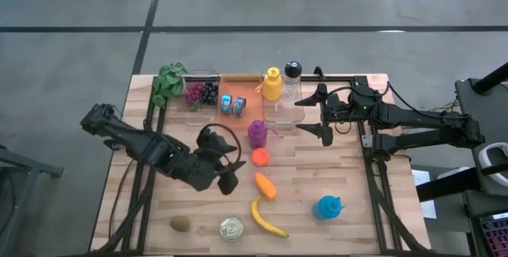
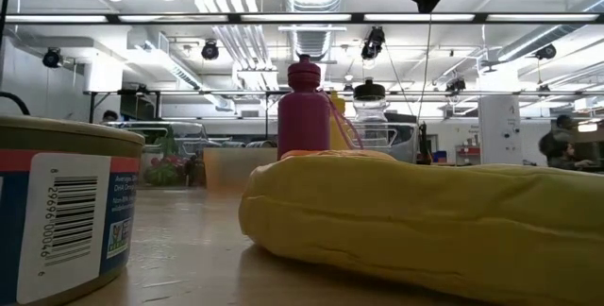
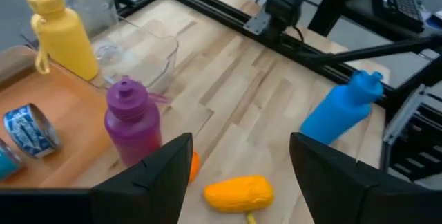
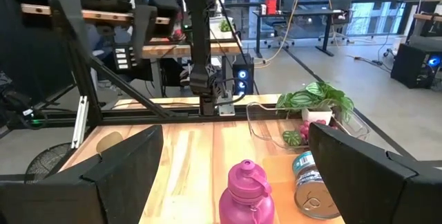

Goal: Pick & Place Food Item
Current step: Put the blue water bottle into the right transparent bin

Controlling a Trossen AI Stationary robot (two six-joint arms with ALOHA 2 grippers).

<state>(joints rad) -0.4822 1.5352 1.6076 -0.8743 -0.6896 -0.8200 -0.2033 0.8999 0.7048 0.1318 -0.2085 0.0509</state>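
High view is showing the left gripper [image 1: 236,171] hovering with its fingers spread beside the orange pepper [image 1: 265,185], which is lying near the table's [image 1: 333,166] middle above the banana [image 1: 266,220]. Right gripper [image 1: 316,124], jaws wide, is hanging near the purple bottle [image 1: 257,133].

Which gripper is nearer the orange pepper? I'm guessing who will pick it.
Left. The left gripper hovers open just beside the orange pepper; the right gripper sits open farther off, near the clear container.
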